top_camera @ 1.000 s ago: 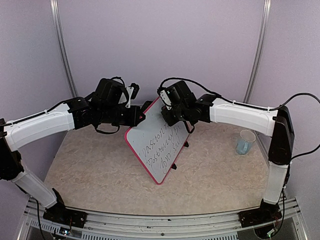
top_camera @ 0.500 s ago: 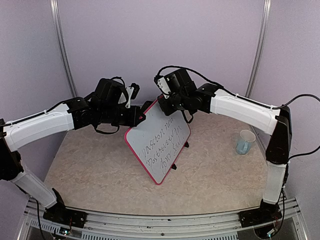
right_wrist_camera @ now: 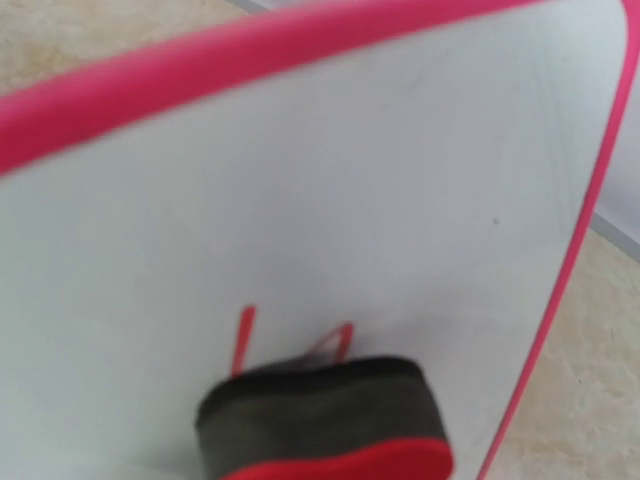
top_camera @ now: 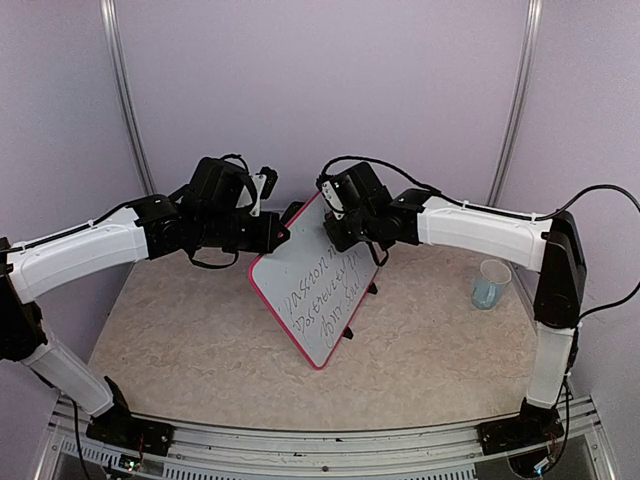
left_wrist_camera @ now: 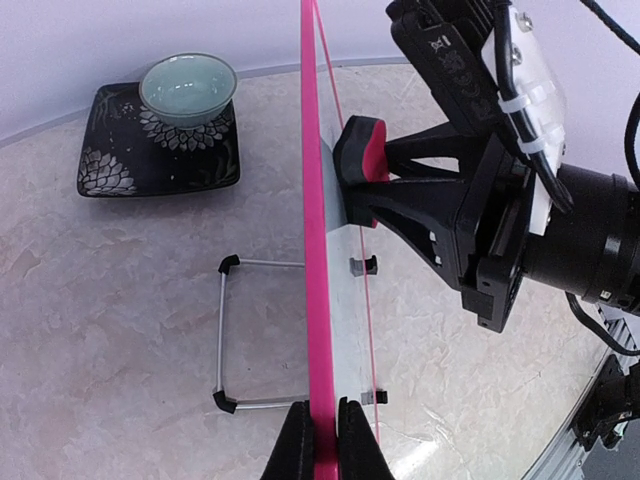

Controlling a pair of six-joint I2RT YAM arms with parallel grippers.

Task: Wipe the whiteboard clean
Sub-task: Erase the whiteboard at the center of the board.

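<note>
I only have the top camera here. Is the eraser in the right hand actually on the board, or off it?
Observer: On it. The left wrist camera shows the eraser in the right hand pressed against the face of the whiteboard.
Operator: Is the left hand's grip on the board sound?
Observer: Both fingers of the left hand clamp the board's pink edge between them.
Operator: Anything behind the board that I can't see?
Observer: Yes, a bowl on a dark plate, standing apart from the board's wire stand.
</note>
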